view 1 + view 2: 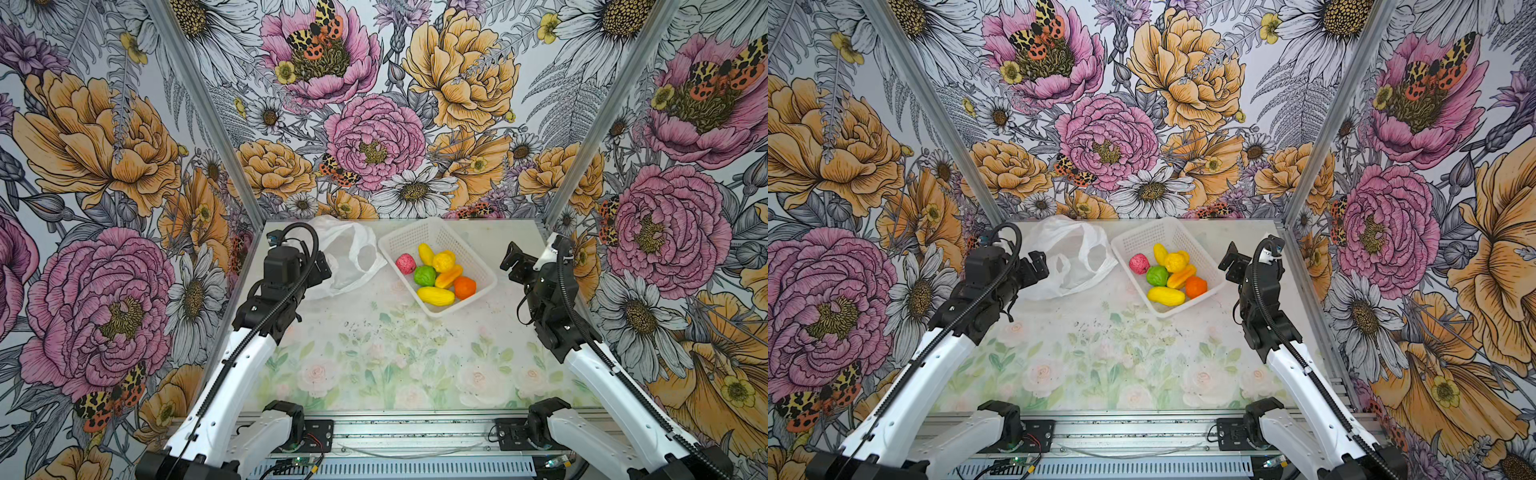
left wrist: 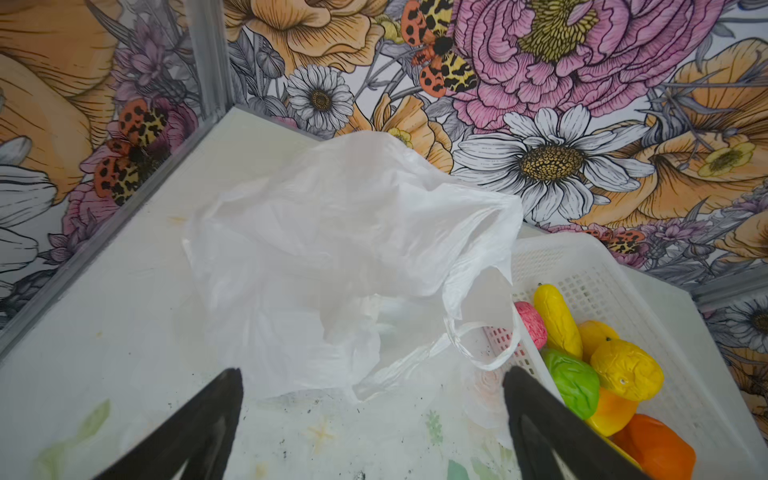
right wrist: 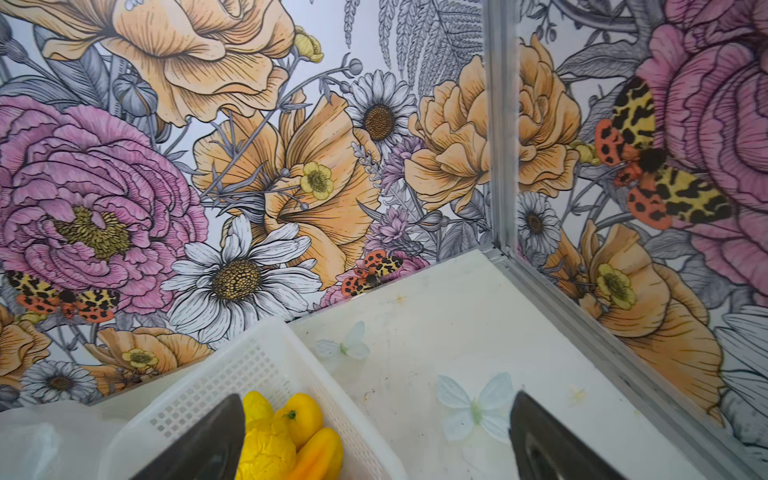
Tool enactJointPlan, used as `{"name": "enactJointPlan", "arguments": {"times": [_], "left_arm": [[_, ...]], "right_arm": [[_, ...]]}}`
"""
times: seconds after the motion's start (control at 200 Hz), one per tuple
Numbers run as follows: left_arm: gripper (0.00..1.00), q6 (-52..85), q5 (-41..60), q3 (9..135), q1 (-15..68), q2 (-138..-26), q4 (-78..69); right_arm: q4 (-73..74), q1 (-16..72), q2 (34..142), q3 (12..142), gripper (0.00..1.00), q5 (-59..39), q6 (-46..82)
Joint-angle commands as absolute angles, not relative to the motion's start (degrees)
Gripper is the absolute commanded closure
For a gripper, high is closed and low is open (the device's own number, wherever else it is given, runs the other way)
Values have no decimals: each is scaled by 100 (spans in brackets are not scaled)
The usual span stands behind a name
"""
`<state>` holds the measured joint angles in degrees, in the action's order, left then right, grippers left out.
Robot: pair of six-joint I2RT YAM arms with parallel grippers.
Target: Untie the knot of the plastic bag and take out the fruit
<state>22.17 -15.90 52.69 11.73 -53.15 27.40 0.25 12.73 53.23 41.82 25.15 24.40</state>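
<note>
Plastic bag (image 1: 345, 257) lies slack on the floral tabletop (image 1: 374, 365), flowered walls (image 1: 374, 124) around; left pincer (image 2: 372, 374) and right pincer (image 3: 376, 397) gape empty.

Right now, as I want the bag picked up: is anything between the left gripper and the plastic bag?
Nothing visible does. The left gripper, open, faces the plastic bag directly over bare table. The basket with the fruit stands off to one side, beside the bag, not in the path.

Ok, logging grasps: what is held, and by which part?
Nothing: the left gripper is open by the plastic bag, the right gripper open and empty.
</note>
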Motion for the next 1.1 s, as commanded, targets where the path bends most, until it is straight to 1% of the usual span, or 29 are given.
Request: {"name": "enactJointPlan", "arguments": {"times": [0.0,0.055,0.11,0.155,0.215,0.275,0.405,0.455,0.485,0.55,0.62,0.691,0.721,0.806,0.851,0.886,0.941,0.956,1.001,1.061,1.096], "left_arm": [[1,1886,-2756,4299,1049,-4710,1549],[1,1607,-3064,3622,959,-4432,926],[1,1043,-3292,2914,894,-4278,195],[1,1024,-3696,2541,855,-4185,-151],[1,901,-3833,2249,774,-4069,-481],[1,869,-4015,1967,750,-4042,-834],[1,656,-3872,1565,715,-4254,-1484],[1,583,-3772,1508,705,-4436,-1613],[1,523,-3669,1456,710,-4565,-1750],[1,436,-3521,1335,703,-4837,-2123],[1,382,-3391,1227,680,-5185,-2607],[1,369,-3382,1208,630,-5521,-3010],[1,395,-3401,1221,596,-5666,-3168],[1,573,-3295,1292,354,-6167,-3596],[2,624,-3104,1391,232,-6418,-3747],[1,609,-2978,1427,171,-6656,-4033],[1,488,-2763,1436,156,-6973,-4530],[1,450,-2717,1428,159,-7054,-4686],[1,351,-2639,1411,182,-7259,-5031],[1,310,-2639,1404,178,-7522,-5429],[1,388,-2490,1389,107,-7766,-5698]], "right_arm": [[1,905,5603,4051,1,3054,2283],[0,574,5856,4027,0,2816,2273],[0,290,6131,3964,1,2634,2225],[21,102,6334,3880,1,2488,2033],[216,-9,6548,3648,0,2668,1698],[678,-46,6668,3258,0,3061,1601],[2159,-70,7125,2552,0,3002,1206],[2660,-75,7397,2410,1,2838,1169],[2408,-61,7441,2540,1,2700,1190],[2616,-23,7528,2537,1,2254,960],[3212,4,7524,2323,0,1701,754],[4388,8,7526,1850,1,1209,707],[4708,17,7537,1722,0,1120,633],[4878,8,7548,1616,1,1261,664],[5509,0,7819,1456,0,1342,654],[5965,-37,8235,1408,0,1360,698],[6483,-169,8916,1577,1,989,689],[6483,-183,8952,1637,1,895,661],[5399,-177,8626,1885,1,678,623],[5582,-158,8868,2011,1,814,599],[5164,-152,8718,2070,0,984,714]]}}
